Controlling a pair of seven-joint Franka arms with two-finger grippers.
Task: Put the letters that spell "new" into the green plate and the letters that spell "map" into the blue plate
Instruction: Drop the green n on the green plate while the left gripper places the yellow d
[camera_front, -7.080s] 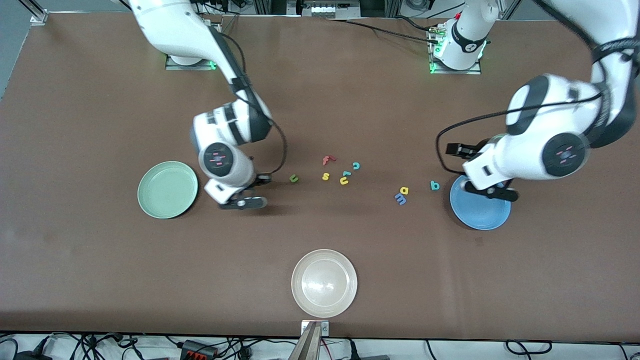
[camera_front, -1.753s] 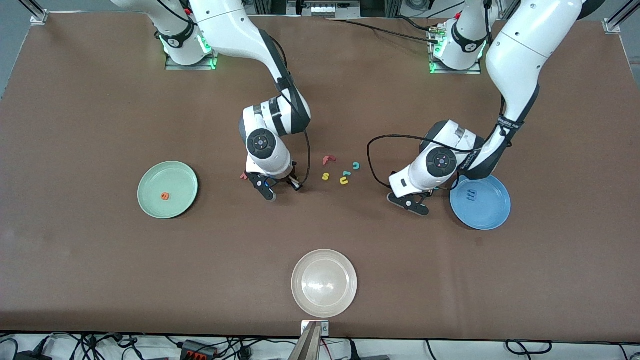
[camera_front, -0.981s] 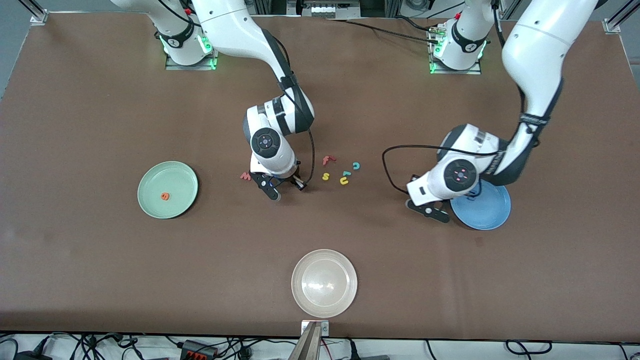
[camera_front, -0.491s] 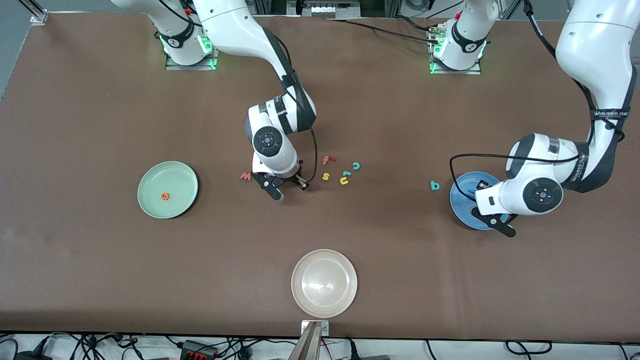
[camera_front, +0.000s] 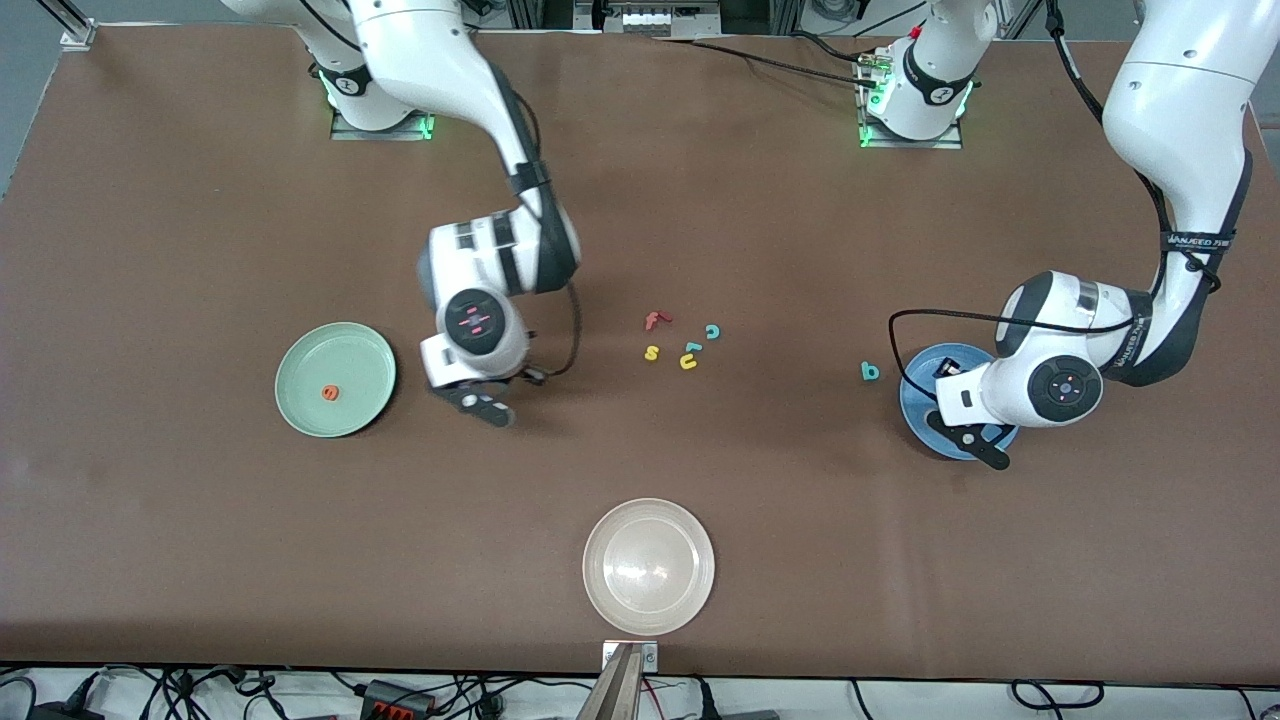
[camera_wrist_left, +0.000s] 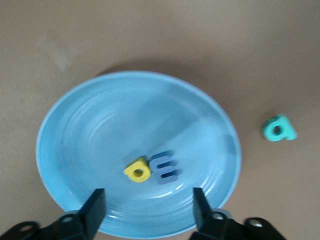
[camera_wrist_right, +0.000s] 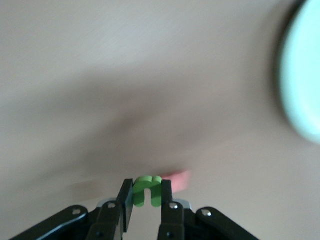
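Note:
My right gripper (camera_front: 480, 400) is shut on the dark green n (camera_wrist_right: 146, 190), held above the table between the loose letters and the green plate (camera_front: 350, 350). The orange e (camera_front: 328, 393) lies in that plate. Just past the n in the right wrist view, a pinkish-red w (camera_wrist_right: 179, 179) shows blurred on the table; the arm hides it in the front view. My left gripper (camera_wrist_left: 147, 210) hangs open over the blue plate (camera_wrist_left: 100, 130), where the yellow a (camera_wrist_left: 137, 170) and blue m (camera_wrist_left: 165, 167) lie side by side. The teal b (camera_front: 870, 372) rests on the table beside the blue plate (camera_front: 915, 400).
A small cluster lies mid-table: red f (camera_front: 655, 320), teal c (camera_front: 712, 331), yellow s (camera_front: 651, 352), yellow u (camera_front: 688, 362). A cream-white plate (camera_front: 648, 566) sits near the table edge closest to the front camera.
My right gripper closed on the green n, lifted it and moved toward the green plate. My left gripper carried the yellow a over the blue plate and opened; the a now lies beside the m.

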